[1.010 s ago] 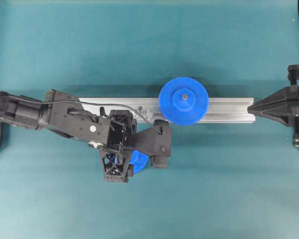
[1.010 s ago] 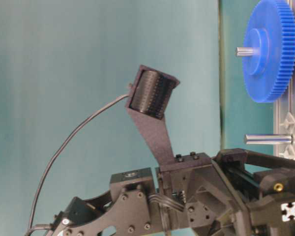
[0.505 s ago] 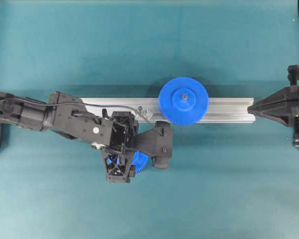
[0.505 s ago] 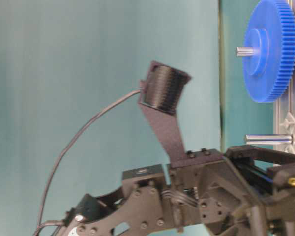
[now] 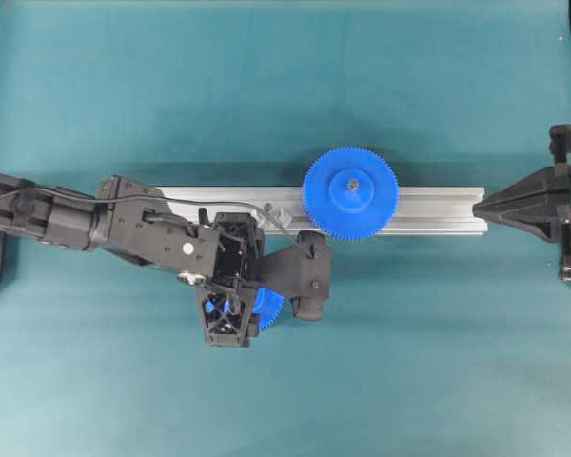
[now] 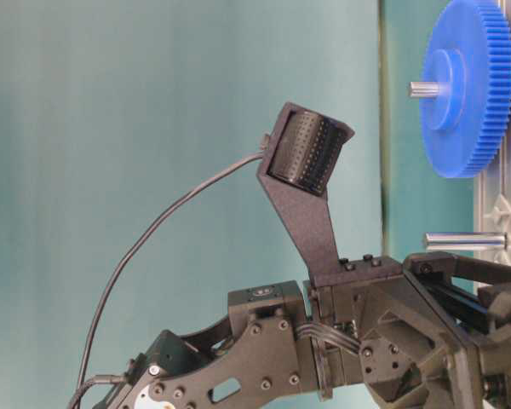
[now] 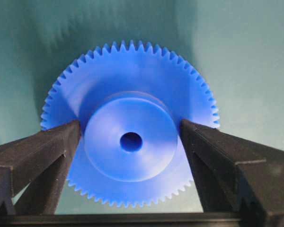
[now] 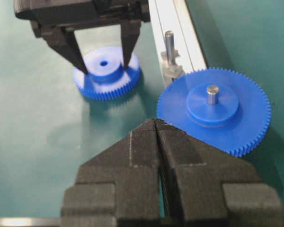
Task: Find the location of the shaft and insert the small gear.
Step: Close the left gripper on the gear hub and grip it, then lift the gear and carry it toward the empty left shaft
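Note:
The small gear [image 7: 130, 118], blue with a raised hub and centre hole, lies flat on the teal mat [image 5: 409, 362] in front of the rail. My left gripper [image 7: 130, 125] is open and points down over it, one finger [image 7: 61, 142] on each side of the hub and close to it. The right wrist view also shows this left gripper [image 8: 105, 68] straddling the small gear [image 8: 106, 87]. The shaft [image 8: 169, 45] stands bare on the rail [image 5: 428, 211], left of the larger gear [image 5: 350, 192]. My right gripper [image 8: 155, 122] is shut and empty at the rail's right end.
The larger blue gear [image 8: 213, 109] sits on its own pin on the aluminium rail [image 8: 177, 28], right beside the shaft [image 6: 464, 241]. The left arm [image 5: 67, 219] lies across the rail's left end. Black frame posts stand at the mat's side edges.
The left gripper has sunk lower toward the mat around the small gear's hub, jaws still wide. The right arm and both gears have not moved.

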You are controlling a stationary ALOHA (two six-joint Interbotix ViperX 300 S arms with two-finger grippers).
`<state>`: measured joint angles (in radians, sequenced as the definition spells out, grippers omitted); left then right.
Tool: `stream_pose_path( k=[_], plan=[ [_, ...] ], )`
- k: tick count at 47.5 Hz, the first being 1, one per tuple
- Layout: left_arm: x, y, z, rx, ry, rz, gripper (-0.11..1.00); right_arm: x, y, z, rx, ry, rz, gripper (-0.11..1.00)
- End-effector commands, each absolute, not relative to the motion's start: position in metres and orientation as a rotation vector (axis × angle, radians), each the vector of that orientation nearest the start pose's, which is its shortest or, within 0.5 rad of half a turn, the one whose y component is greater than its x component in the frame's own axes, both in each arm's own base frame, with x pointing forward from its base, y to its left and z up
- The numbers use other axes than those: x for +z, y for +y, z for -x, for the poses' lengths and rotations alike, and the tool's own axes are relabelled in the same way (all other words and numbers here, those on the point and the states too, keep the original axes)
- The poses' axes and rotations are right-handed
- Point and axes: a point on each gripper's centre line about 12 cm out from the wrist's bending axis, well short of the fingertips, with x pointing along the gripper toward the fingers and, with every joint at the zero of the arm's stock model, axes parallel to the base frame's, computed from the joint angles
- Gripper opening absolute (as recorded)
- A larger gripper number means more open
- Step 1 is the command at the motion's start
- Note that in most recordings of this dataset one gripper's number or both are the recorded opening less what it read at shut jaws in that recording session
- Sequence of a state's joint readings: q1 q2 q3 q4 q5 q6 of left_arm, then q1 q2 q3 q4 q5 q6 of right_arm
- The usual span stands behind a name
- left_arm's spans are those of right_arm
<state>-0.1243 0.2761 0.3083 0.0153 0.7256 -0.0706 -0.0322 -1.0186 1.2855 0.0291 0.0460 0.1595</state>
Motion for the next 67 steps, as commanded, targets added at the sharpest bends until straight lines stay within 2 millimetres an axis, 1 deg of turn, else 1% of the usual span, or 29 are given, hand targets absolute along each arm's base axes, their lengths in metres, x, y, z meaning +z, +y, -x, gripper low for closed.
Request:
stream_pose_path(
  k=[1, 16, 20, 24, 28, 29, 59, 63, 67],
  plan=[
    [0.127, -0.052, -0.42, -0.062, 1.289, -0.04, 0.91, 0.224, -0.006, -0.18, -0.06, 0.295, -0.201, 0.01],
    [0.123, -0.052, -0.418, -0.057, 1.302, -0.037, 0.9, 0.222, -0.006, -0.179, -0.062, 0.3, -0.202, 0.01],
    [0.12, -0.052, -0.416, -0.057, 1.322, -0.04, 0.88, 0.221, -0.006, -0.179, -0.061, 0.301, -0.203, 0.01],
    [0.118, -0.052, -0.415, -0.056, 1.338, -0.04, 0.81, 0.221, -0.006, -0.179, -0.061, 0.301, -0.201, 0.01],
    [0.119, -0.052, -0.415, -0.058, 1.337, -0.042, 0.65, 0.221, -0.006, -0.179, -0.061, 0.301, -0.201, 0.01],
    [0.119, -0.052, -0.415, -0.058, 1.337, -0.044, 0.63, 0.221, -0.006, -0.179, -0.063, 0.301, -0.202, 0.01],
    [0.124, -0.052, -0.419, -0.06, 1.316, -0.048, 0.63, 0.22, -0.006, -0.178, -0.061, 0.297, -0.203, 0.01],
    [0.13, -0.052, -0.422, -0.057, 1.301, -0.042, 0.63, 0.22, -0.006, -0.178, -0.061, 0.297, -0.203, 0.01],
    [0.139, -0.052, -0.426, -0.059, 1.278, -0.043, 0.63, 0.219, -0.006, -0.178, -0.061, 0.298, -0.203, 0.01]
  ],
)
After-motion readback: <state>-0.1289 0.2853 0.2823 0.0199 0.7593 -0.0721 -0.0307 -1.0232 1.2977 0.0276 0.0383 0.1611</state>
